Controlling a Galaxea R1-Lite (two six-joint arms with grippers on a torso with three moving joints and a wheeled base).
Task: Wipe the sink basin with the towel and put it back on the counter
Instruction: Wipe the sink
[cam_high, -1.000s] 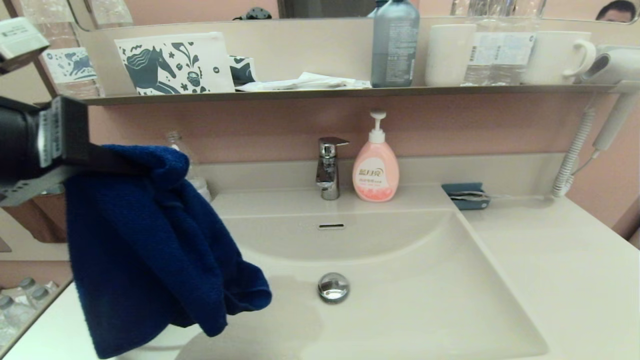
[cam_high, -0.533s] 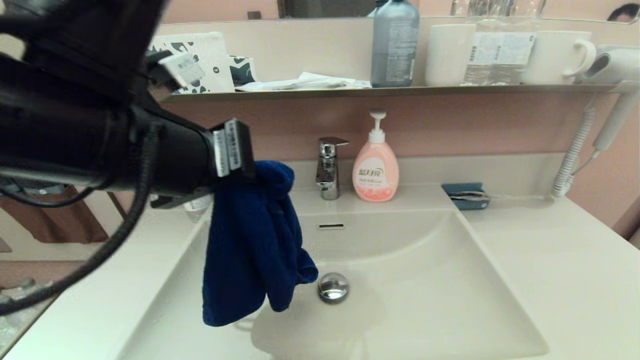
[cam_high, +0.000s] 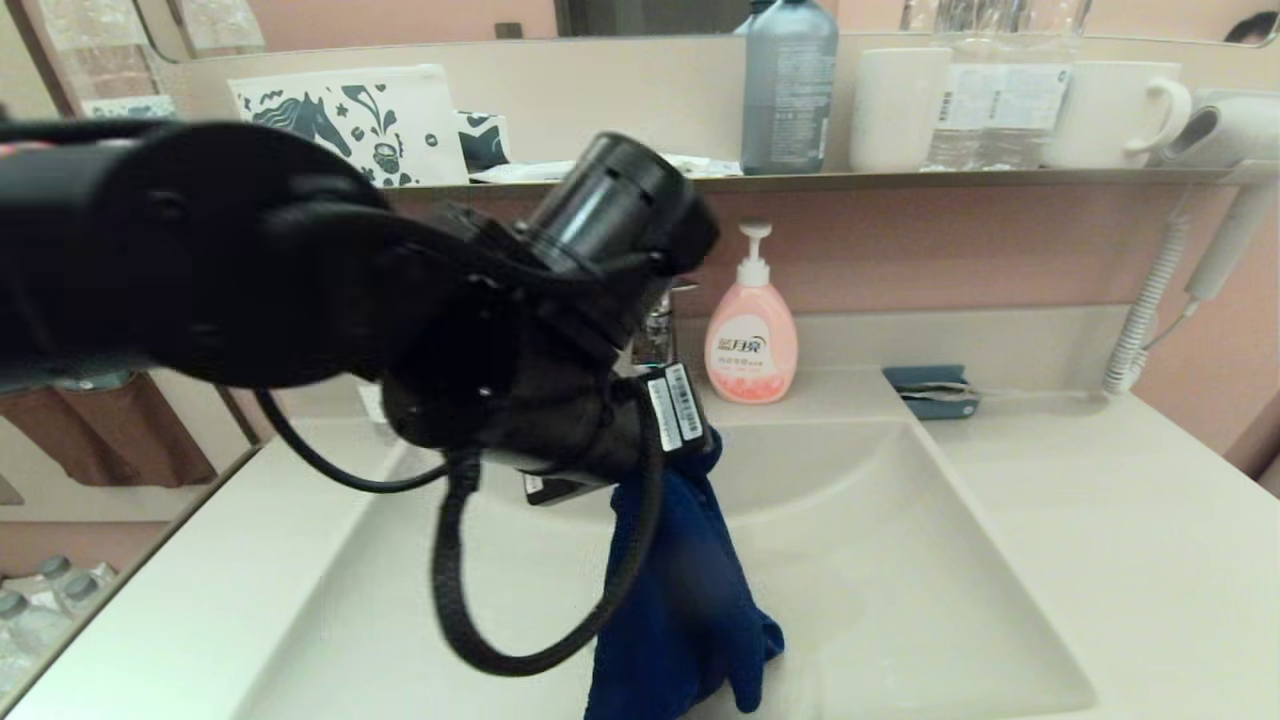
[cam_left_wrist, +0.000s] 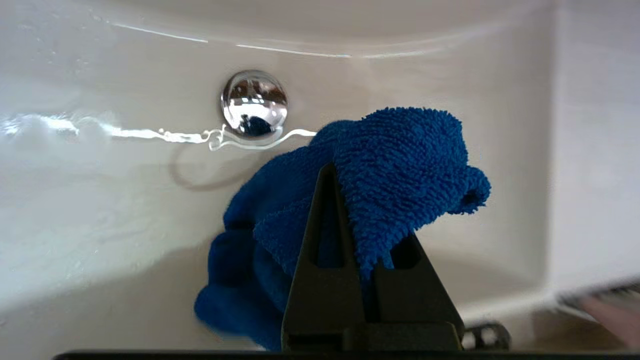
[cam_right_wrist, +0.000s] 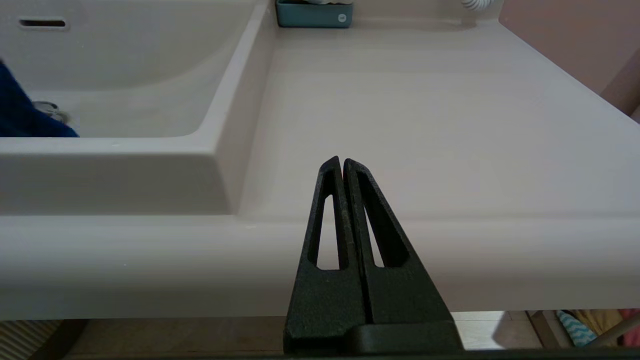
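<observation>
My left gripper (cam_left_wrist: 350, 200) is shut on the royal-blue towel (cam_high: 690, 610), which hangs from it down into the cream-white sink basin (cam_high: 900, 560). In the left wrist view the towel (cam_left_wrist: 400, 165) drapes over the fingers beside the chrome drain plug (cam_left_wrist: 254, 103). The head view hides the drain plug behind my left arm (cam_high: 300, 280) and the cloth. A corner of the towel (cam_right_wrist: 20, 110) shows in the right wrist view. My right gripper (cam_right_wrist: 343, 162) is shut on nothing, parked just in front of the counter (cam_right_wrist: 425, 125) edge, right of the basin.
A pink soap dispenser (cam_high: 752, 340) stands behind the basin beside the partly hidden tap. A small teal holder (cam_high: 932, 392) sits at the counter's back right. The shelf (cam_high: 900, 180) carries a grey bottle, cups and a pouch. A hair dryer (cam_high: 1225, 130) hangs at the right.
My left arm has swung right and forward from the left counter side over the basin, carrying the towel lower into it. The towel now covers the drain plug in the head view.
</observation>
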